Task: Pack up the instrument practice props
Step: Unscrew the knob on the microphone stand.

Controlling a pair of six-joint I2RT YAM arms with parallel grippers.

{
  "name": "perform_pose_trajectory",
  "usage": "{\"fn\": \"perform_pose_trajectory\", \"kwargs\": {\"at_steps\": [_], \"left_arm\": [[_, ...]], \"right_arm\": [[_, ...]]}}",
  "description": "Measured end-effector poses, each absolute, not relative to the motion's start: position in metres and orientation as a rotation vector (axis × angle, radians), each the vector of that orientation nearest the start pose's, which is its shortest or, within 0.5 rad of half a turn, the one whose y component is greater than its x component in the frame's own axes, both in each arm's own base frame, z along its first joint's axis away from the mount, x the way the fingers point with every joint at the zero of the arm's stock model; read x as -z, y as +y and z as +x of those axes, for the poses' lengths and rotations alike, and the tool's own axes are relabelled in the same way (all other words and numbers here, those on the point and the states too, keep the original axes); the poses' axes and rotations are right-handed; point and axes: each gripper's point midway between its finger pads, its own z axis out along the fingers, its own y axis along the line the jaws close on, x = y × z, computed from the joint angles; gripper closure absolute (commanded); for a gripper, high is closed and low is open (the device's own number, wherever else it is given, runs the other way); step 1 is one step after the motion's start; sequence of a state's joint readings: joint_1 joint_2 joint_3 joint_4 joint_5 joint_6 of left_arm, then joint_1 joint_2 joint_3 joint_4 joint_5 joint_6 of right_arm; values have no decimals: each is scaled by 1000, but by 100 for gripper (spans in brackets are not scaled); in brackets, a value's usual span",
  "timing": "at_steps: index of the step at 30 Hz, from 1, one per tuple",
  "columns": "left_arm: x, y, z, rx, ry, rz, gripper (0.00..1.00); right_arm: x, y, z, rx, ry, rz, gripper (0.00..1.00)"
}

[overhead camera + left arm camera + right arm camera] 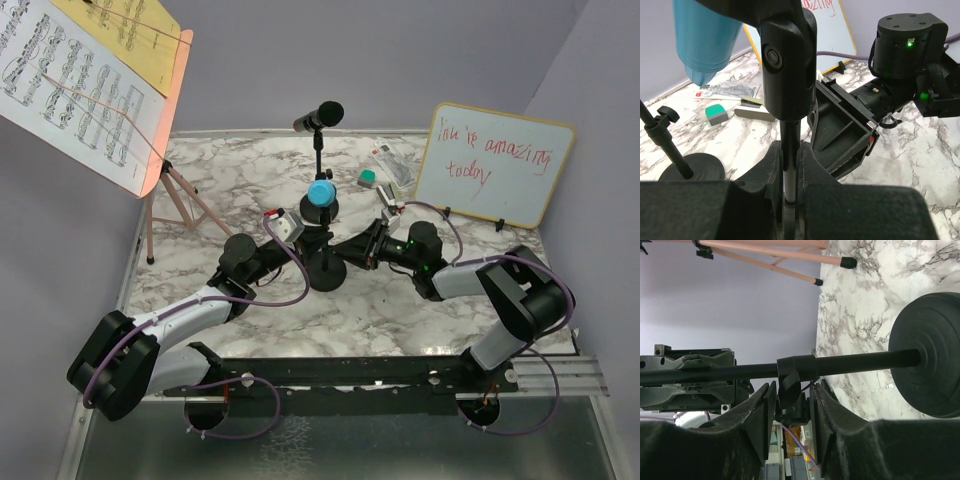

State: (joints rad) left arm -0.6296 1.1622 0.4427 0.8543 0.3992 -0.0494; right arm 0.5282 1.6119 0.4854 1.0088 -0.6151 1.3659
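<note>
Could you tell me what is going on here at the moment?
Both arms are working on the near mic pole, which stands on the table with the blue microphone on top. The left gripper is closed on the shaft. The right gripper straddles the pole's collar, though contact there is unclear. The black microphone on the far pole and the pink music rack with its sheet-music pages are not yet packed.

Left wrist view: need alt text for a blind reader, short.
The left gripper is clamped on the thin mic stand pole, with a blue microphone above it at upper left. The right gripper sits just right of the pole; behind lie a green eraser, a second stand base and a whiteboard.
</note>
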Motion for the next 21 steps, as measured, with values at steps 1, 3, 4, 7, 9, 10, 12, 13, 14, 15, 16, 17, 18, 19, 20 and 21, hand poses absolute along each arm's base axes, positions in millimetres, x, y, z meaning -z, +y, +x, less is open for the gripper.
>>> {"fn": "perform_pose_trajectory", "kwargs": {"at_steps": [1,3,4,7,9,10,12,13,14,15,16,17,18,19,20,21], "left_arm": [[-230,-279,264,837,1306,743,100],[-230,-279,264,837,1306,743,100],[-230,-279,264,838,1306,742,100],[-230,-279,264,839,1307,742,100],[-229,-279,264,839,1308,741,100],[-229,-279,264,839,1308,741,100],[-229,-279,264,840,1310,739,100],[-229,-279,264,840,1310,739,100],[-229,-279,264,841,1310,739,100],[-229,-279,264,841,1310,739,100],[-229,-279,264,841,1310,738,100],[-229,-279,264,841,1310,738,100],[-229,-279,265,841,1310,737,100],[-229,-279,265,841,1311,735,100],[-228,-279,266,840,1316,727,100],[-228,-278,267,840,1320,719,100]], "right_arm": [[-150,309,262,-1828,2064,299,66],[-151,310,261,-1847,2060,297,70],[-152,310,260,-1853,2057,293,72],[-152,311,259,-1869,2055,283,86],[-152,312,258,-1879,2061,288,94],[-151,312,258,-1880,2063,289,97],[-151,312,257,-1882,2066,279,99],[-151,312,256,-1880,2065,269,99],[-150,312,257,-1874,2063,257,99],[-150,311,256,-1864,2058,234,100],[-149,311,257,-1856,2052,218,100],[-149,311,257,-1847,2046,192,100],[-149,311,257,-1833,2038,157,99],[-148,311,258,-1814,2030,119,99],[-148,312,259,-1787,2018,67,100],[-148,312,260,-1756,2007,17,99]]}}
